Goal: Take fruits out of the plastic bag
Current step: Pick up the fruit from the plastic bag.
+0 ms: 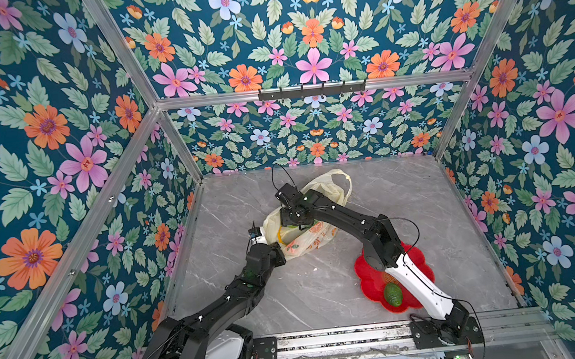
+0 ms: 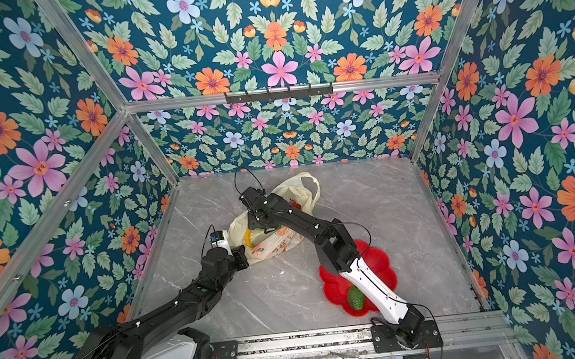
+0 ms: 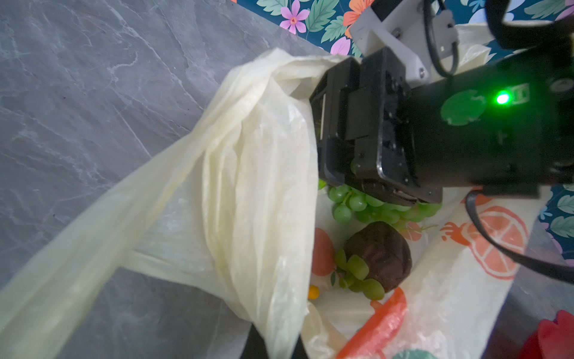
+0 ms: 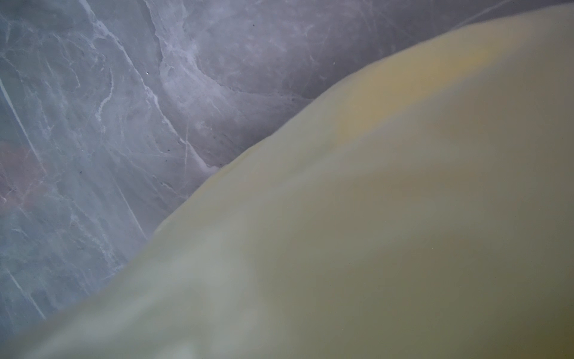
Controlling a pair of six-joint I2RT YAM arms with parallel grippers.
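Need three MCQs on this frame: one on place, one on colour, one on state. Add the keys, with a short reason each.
1. Where does the green avocado lie?
A. in the plastic bag
B. on the red plate
C. on the bare table

2. What colour is the round fruit beside the grape bunch inside the bag?
A. dark brown
B. blue
C. white

3. What is the left gripper doing?
A. hanging open above the plate
B. holding a banana
C. shut on the bag's edge

Answers:
1 B: both top views show it resting on the plate, away from the bag.
2 A: the left wrist view shows a dark brown skin.
3 C: the bag's film is pulled taut toward the closed gripper.
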